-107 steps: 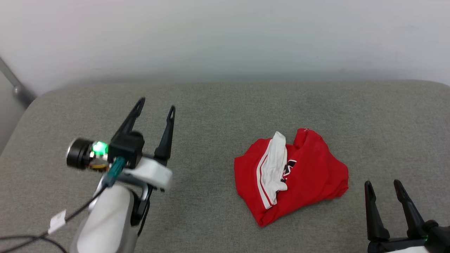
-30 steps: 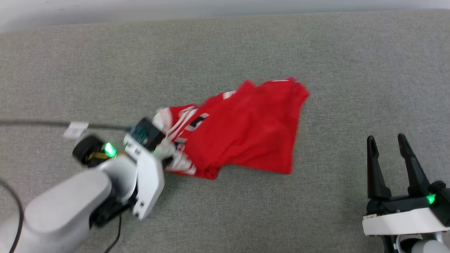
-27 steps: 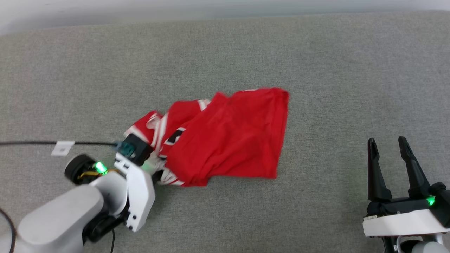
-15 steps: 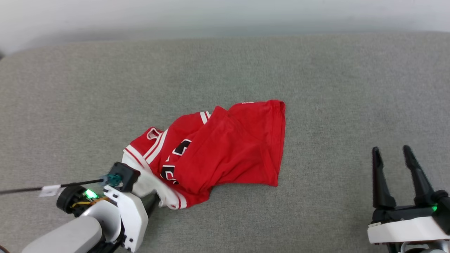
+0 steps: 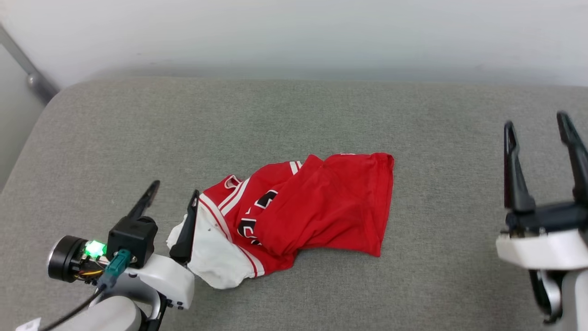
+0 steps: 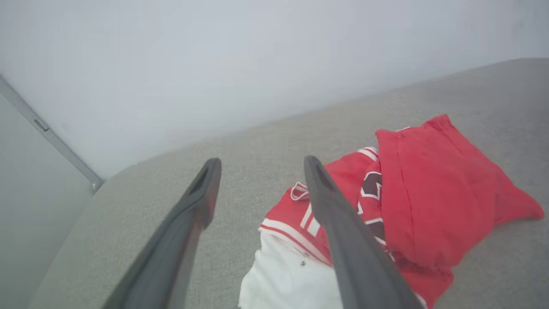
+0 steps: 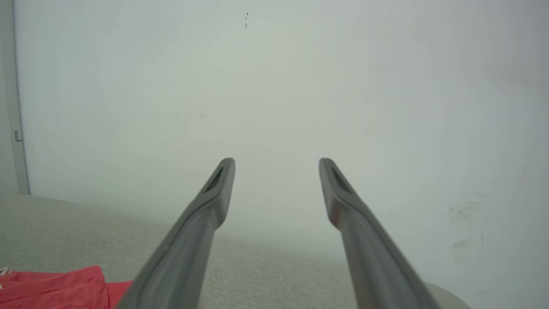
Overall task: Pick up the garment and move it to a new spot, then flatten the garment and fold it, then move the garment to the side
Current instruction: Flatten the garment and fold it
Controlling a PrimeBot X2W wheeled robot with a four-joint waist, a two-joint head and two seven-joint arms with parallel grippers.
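**Garment after placement.** The garment (image 5: 317, 202) was shown crumpled near the middle of the grey cushioned surface (image 5: 321, 105). Its red body was doubled over the lettered front, and one white sleeve (image 5: 216, 262) was turned toward the robot. The left gripper (image 5: 176, 187) was seen just beside that sleeve, its fingers (image 5: 188, 225) spread wide and empty. The right gripper (image 5: 534, 119) was seen well apart from the cloth, likewise wide. A flattening pull could be spoiled (the layers being overlapped) if two plies were pinched together, so that the fold would be dragged rather than opened.
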